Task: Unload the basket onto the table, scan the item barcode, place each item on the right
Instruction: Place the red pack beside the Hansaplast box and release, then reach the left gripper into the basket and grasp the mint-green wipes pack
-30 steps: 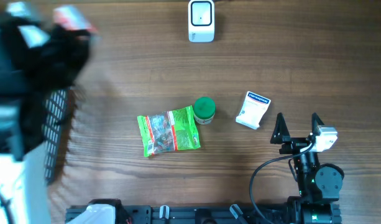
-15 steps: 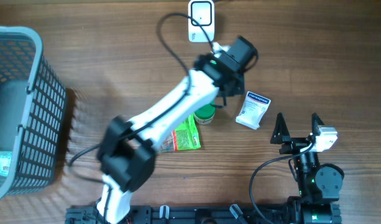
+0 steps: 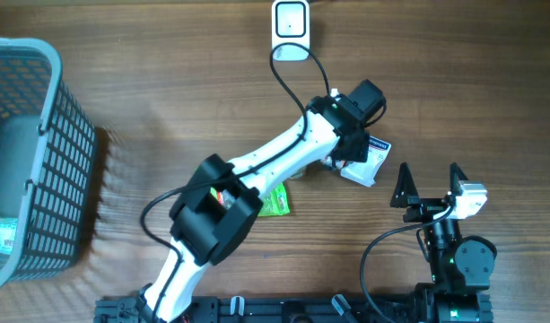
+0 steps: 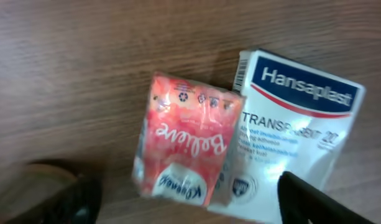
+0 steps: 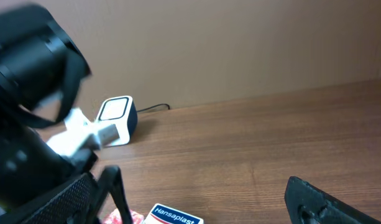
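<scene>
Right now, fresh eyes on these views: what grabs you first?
The left arm stretches diagonally across the overhead view, with the left gripper open above a red packet overlapping a Hansaplast box. A grey basket stands far left; the white scanner sits top centre.

The wooden table (image 3: 167, 90) carries a grey mesh basket (image 3: 73, 179) at left, a white scanner (image 3: 291, 30) far centre, and mid-table a green snack bag (image 3: 276, 199), a Hansaplast box (image 4: 302, 118) and a red packet (image 4: 187, 146) touching it.

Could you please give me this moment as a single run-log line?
left gripper: open over red-and-white plastic packet | packet beside white Hansaplast box | right gripper: open
</scene>
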`<action>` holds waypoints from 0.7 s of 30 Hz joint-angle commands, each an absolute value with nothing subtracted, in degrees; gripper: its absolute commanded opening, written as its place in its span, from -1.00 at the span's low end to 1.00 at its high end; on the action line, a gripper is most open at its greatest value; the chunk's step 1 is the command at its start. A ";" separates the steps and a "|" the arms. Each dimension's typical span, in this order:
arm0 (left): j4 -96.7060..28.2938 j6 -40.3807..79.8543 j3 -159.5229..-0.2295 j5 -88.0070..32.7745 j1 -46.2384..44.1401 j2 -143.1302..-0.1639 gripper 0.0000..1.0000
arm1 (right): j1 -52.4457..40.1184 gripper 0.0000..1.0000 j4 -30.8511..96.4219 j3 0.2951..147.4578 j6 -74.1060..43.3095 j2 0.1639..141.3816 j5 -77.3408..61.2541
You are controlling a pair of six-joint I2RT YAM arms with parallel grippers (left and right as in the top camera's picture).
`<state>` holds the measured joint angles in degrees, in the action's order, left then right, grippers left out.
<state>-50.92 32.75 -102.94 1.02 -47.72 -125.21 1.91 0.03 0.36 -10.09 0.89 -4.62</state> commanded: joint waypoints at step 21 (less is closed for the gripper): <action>-92.05 57.76 -118.24 21.19 26.15 -88.31 1.00 | 1.67 0.99 -0.10 0.30 -10.61 0.58 -4.03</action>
